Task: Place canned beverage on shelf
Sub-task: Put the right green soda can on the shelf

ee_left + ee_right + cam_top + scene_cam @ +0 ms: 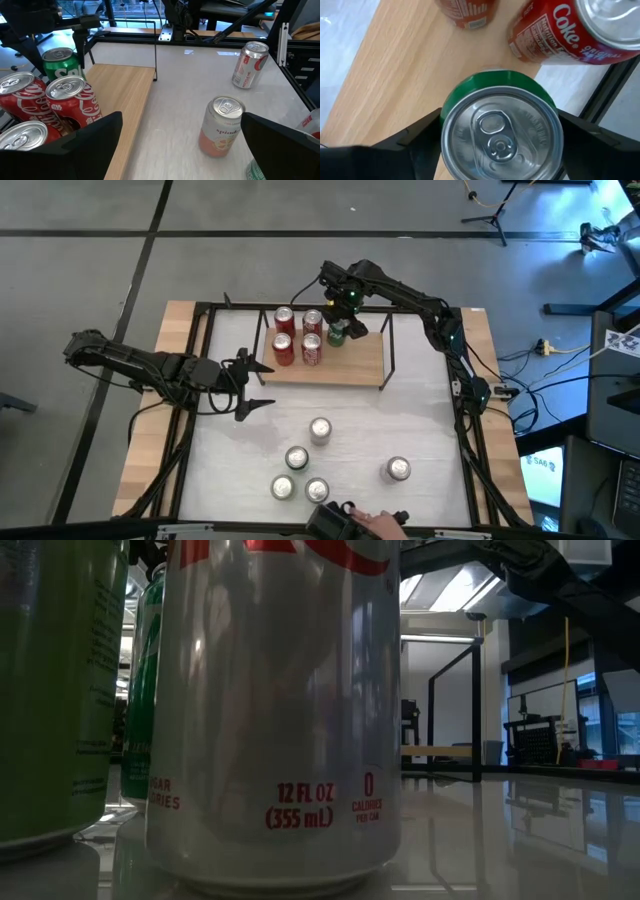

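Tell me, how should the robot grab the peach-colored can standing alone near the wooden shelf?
Best guess: come straight down and pinch the peach can around its round sides, just under the rim. It stands upright with bare table around it, so the open left gripper has room.

We see a white-topped table [420,415] with wooden side strips, carrying a low light-wood shelf board [360,362] in a thin black wire frame. On the board stand four red cans [283,350] in a square, with a green can [337,334] just beside them. Five silver-topped cans [319,430] stand directly on the tabletop.
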Available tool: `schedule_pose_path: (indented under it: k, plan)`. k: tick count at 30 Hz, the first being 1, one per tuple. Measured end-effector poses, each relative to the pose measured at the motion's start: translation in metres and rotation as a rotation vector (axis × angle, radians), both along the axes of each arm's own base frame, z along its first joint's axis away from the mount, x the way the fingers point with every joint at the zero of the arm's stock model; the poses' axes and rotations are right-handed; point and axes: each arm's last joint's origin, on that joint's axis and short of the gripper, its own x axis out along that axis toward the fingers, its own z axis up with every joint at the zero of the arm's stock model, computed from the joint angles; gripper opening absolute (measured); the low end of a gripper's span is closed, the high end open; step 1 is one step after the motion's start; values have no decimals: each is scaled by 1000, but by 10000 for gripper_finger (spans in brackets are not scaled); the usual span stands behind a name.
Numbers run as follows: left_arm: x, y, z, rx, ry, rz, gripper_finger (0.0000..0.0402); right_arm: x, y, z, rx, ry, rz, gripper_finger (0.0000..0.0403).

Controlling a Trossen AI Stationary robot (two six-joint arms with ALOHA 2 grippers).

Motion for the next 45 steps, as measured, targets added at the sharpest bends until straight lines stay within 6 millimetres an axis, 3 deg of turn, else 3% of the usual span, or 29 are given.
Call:
schedule_pose_path:
  k: [45]
  plan:
    - [0, 0, 0, 0, 0, 0, 396, -1, 0, 1, 6, 10, -39, 322]
